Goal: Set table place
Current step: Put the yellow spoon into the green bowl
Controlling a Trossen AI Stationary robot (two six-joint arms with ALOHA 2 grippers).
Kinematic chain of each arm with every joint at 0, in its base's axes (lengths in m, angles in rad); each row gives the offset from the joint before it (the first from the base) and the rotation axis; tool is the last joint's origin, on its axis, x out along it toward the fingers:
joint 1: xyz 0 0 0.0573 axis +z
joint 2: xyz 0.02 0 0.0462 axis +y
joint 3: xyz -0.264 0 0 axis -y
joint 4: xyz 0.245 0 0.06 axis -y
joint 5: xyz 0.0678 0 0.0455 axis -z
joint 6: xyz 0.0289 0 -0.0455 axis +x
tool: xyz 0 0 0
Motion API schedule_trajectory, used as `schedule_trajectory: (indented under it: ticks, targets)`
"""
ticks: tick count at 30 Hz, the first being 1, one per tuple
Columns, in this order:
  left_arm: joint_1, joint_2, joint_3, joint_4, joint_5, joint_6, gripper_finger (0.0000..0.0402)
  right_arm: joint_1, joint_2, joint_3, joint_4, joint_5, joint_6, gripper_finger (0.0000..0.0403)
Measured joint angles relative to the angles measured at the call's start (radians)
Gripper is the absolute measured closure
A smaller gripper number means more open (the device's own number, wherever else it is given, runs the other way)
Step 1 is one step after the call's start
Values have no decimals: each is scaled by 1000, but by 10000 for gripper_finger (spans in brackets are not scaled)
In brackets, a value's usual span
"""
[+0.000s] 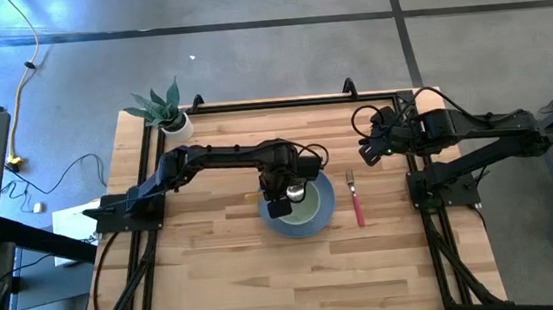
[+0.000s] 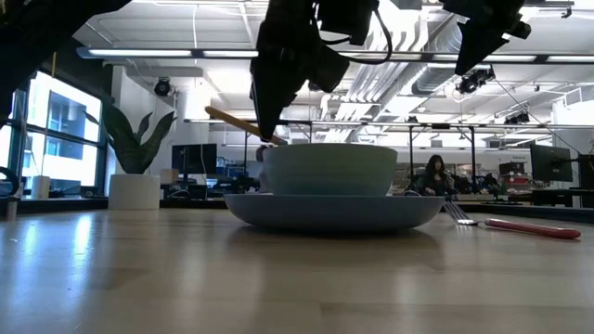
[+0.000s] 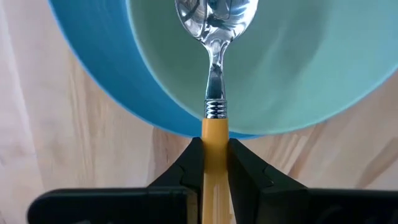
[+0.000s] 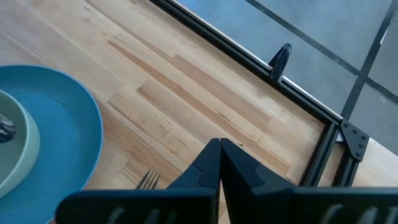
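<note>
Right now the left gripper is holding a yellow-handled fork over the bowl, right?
Not quite. The left gripper holds a yellow-handled spoon, not a fork, over the bowl; the left wrist view shows it. The fork lies on the table.

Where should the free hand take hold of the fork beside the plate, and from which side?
Grip the fork on its pink handle, mid-length, coming straight down with the jaws across it. It lies flat on the table, clear of the plate, tines pointing at the far edge.
</note>
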Motion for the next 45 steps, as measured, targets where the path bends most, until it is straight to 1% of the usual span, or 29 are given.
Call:
schedule_trajectory:
  ticks: [4, 13, 29, 31, 34, 37, 40, 43, 45]
  targets:
    - [0, 0, 0, 3, -18, 0, 372, 0, 0, 0, 0, 0, 0, 403]
    - [-2, 0, 0, 6, -13, 2, 372, 0, 0, 0, 0, 0, 0, 403]
    - [-23, 0, 0, -1, -22, 68, 372, 0, 0, 0, 0, 0, 1, 403]
    - [-30, 0, 0, -1, -36, 95, 372, 0, 0, 0, 0, 0, 2, 403]
    - [-45, 0, 0, 0, -85, 137, 372, 0, 0, 0, 0, 0, 3, 403]
    - [-65, 0, -13, 34, -120, 165, 372, 0, 0, 0, 0, 0, 3, 403]
    - [-71, 3, -21, 32, -110, 157, 372, 0, 0, 0, 0, 0, 3, 403]
    - [-68, 2, -21, 33, -61, 134, 372, 0, 0, 0, 0, 0, 3, 403]
    - [-66, 2, -21, 33, -48, 120, 372, 0, 0, 0, 0, 0, 3, 403]
